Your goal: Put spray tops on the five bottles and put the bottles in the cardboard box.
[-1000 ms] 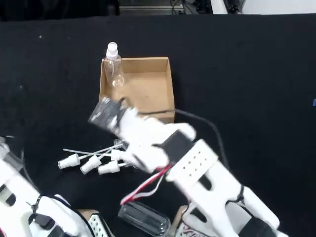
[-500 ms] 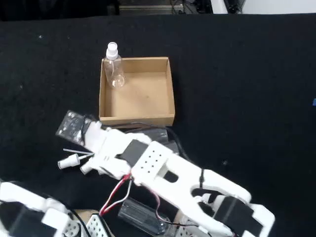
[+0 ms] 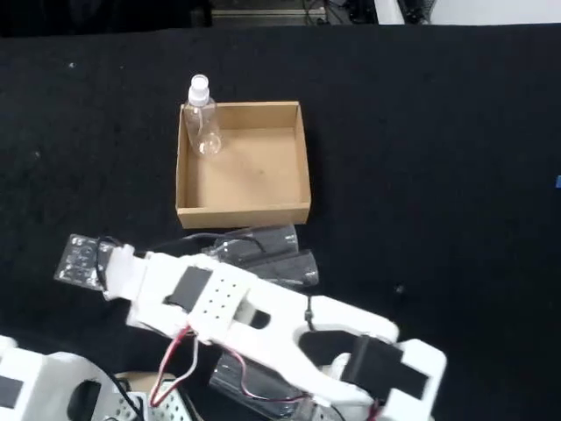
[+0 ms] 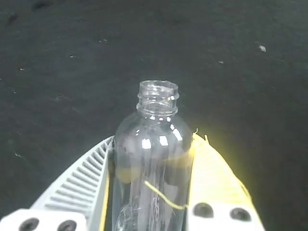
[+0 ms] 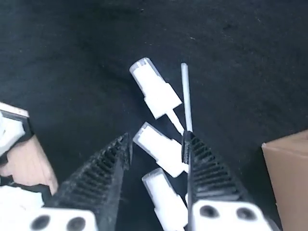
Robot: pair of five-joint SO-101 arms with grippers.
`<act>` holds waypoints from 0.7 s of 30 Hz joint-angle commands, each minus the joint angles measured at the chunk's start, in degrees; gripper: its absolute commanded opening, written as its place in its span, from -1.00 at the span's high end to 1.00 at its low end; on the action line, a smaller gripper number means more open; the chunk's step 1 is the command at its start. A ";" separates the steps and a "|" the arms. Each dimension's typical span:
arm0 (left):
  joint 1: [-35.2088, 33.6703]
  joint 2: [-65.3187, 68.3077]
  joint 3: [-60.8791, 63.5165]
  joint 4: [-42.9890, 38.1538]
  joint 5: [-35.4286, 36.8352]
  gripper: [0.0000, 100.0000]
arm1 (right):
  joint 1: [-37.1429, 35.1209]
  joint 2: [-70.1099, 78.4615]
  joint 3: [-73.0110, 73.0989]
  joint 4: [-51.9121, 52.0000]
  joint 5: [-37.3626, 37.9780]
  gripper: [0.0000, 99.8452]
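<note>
Along the near edge of the black tabletop (image 3: 438, 175), the left gripper (image 4: 153, 144) clamps an uncapped clear plastic bottle (image 4: 158, 101) by its body, with the open neck pointing away from the wrist. The white right arm (image 3: 228, 303) stretches across towards the near-left corner. Its right gripper (image 5: 157, 137) hangs with jaws spread above three white plastic spray tops (image 5: 154, 94) that lie side by side, nearly touching, with a thin dip tube (image 5: 185, 96) beside them. The step in hand looks like fetching a spray top for the held bottle. The next move calls for a straight descent onto the middle top and a clean pinch that leaves its neighbours and the tube alone. Farther in, two more clear uncapped bottles (image 3: 263, 241) lie just before the near wall of the brown cardboard box (image 3: 244, 213). One capped clear bottle (image 3: 204, 127) leans in the box's far-left corner, so four remain to be done. The two arms are crowded together at the near-left, while the right half of the tabletop offers open room for bringing top and bottle together.
</note>
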 commanded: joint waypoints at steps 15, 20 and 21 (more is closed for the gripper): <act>-2.95 12.13 -20.97 5.54 -0.53 0.94 | -3.78 15.78 -18.51 1.67 -0.18 0.68; -3.12 11.78 -20.97 5.54 -0.53 0.94 | -1.41 20.62 -23.52 1.67 4.84 0.68; -3.12 11.78 -20.97 5.54 -0.53 0.94 | -0.79 21.76 -24.48 1.67 5.45 0.68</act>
